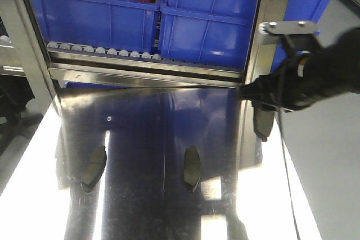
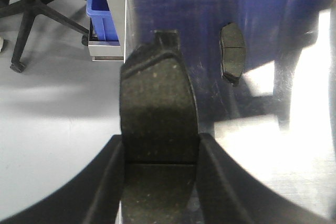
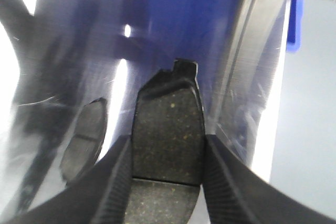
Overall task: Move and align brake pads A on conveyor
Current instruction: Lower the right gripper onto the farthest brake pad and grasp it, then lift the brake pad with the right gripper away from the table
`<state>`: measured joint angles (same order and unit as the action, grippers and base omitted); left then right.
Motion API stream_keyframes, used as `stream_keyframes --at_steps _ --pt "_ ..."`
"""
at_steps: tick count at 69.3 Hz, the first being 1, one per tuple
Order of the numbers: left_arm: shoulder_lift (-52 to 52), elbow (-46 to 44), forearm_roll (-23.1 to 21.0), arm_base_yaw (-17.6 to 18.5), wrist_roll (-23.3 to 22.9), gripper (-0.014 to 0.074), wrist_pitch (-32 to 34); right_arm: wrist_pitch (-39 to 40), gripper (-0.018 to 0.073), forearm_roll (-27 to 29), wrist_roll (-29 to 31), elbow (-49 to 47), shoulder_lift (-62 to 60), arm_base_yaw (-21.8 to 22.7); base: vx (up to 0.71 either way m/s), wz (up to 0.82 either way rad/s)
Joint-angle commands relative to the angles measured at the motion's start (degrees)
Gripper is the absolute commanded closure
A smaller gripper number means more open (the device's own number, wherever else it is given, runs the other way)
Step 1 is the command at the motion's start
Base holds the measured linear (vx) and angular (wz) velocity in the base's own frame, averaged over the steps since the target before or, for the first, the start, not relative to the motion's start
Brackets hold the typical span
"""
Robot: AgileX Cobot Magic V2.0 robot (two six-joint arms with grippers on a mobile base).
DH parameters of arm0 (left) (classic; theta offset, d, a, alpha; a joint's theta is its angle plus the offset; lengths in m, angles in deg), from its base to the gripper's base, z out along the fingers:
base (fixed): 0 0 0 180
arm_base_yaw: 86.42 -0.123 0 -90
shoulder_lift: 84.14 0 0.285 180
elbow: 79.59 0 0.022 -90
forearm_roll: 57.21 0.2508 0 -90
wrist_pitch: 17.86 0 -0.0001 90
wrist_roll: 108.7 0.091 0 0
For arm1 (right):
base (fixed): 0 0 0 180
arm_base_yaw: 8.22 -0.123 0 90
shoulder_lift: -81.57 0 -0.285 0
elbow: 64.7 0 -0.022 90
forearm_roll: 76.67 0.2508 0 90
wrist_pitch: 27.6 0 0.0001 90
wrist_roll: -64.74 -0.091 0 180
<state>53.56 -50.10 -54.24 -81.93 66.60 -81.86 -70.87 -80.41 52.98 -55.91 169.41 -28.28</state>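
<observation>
Pads clamped in both: left gripper (image 2: 160,153) grips one brake pad (image 2: 157,103), right gripper (image 3: 167,153) grips another pad (image 3: 168,124), both over the steel tabletop (image 1: 140,127). Left loose pad (image 1: 94,167) and middle loose pad (image 1: 192,167) lie on it. Conveyor in view; these narrow end-grips could let the pads swivel and land misaligned.

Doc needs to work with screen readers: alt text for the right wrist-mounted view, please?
The right gripper clamps a speckled dark brake pad between its black fingers, friction face toward the camera, in front of a shiny steel tabletop. A second pad lies on the steel at lower left; a steel post rises at right.
</observation>
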Motion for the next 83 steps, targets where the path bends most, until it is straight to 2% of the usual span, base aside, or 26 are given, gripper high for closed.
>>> stream_keyframes --at_steps 1,26,43,58,83 --pt "0.0 -1.5 0.1 0.3 -0.4 0.0603 3.9 5.7 0.0568 -0.9 0.5 3.8 -9.2 0.2 0.0 0.0" --pt "0.0 -1.5 0.1 0.3 -0.4 0.0603 3.9 6.2 0.0568 -0.1 0.9 17.2 -33.0 0.2 0.0 0.0" --pt "0.0 -1.5 0.1 0.3 -0.4 0.0603 3.9 6.1 0.0568 0.8 0.9 23.4 -44.8 0.2 0.0 0.0" --pt "0.0 -1.5 0.1 0.3 -0.4 0.0603 3.9 6.0 0.0568 1.0 0.9 26.0 -49.8 0.2 0.0 0.0" --pt "0.0 -1.5 0.1 0.3 -0.4 0.0603 3.9 5.7 0.0568 1.0 0.9 26.3 -50.2 0.2 0.0 0.0"
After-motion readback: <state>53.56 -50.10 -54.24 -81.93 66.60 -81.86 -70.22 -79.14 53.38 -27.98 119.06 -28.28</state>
